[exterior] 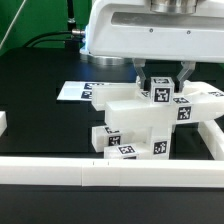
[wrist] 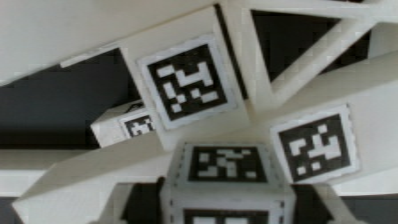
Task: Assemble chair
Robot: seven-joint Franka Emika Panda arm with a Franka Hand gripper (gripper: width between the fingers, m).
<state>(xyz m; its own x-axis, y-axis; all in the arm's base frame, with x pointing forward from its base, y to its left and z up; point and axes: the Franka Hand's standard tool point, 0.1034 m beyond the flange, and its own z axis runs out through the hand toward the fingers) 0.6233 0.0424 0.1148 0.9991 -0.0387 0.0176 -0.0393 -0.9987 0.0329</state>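
Observation:
The chair is a cluster of chunky white tagged parts in the middle of the black table. A flat slab lies on top of blocky pieces, and an arm of it reaches to the exterior view's right. My gripper comes straight down over the middle of its top, with the jaws on either side of a tagged white block. In the wrist view the dark fingers flank that block closely and appear shut on it. The X-braced panel and more tags fill the view beyond. The contact faces are hidden.
The marker board lies flat behind the chair at the exterior view's left. Long low white border rails run along the front, the left and the right. Cables hang at the back left.

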